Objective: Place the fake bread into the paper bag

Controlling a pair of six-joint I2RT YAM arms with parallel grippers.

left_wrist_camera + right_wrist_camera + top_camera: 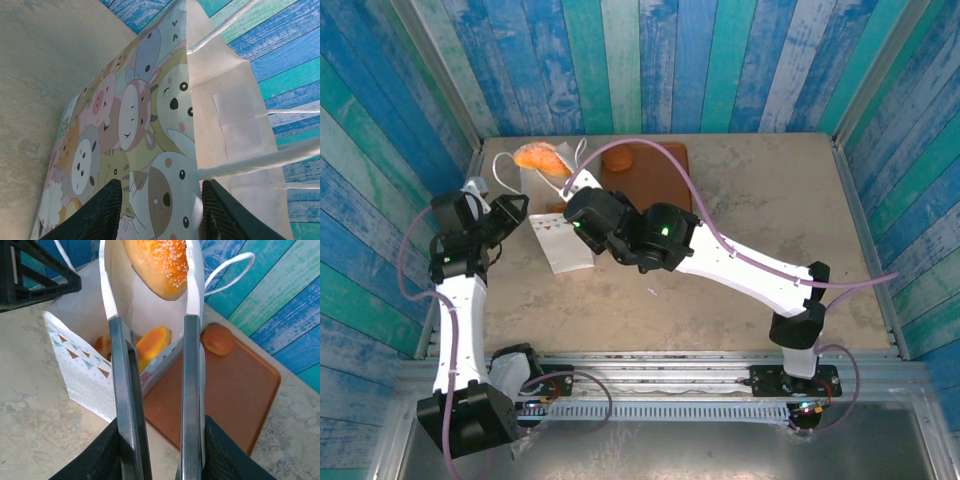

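Right end effector: bun gripped | beige table | blue-green plank walls

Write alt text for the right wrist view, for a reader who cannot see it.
The right tool holds a seeded bun at the mouth of the paper bag, which contains other bread pieces. Another bun lies on the brown board beside the bag.

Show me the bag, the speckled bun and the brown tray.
bag [135, 115], left wrist view, its animal-print side.
bun [157, 262], right wrist view, its seeded crust.
tray [225, 390], right wrist view, its bare middle.
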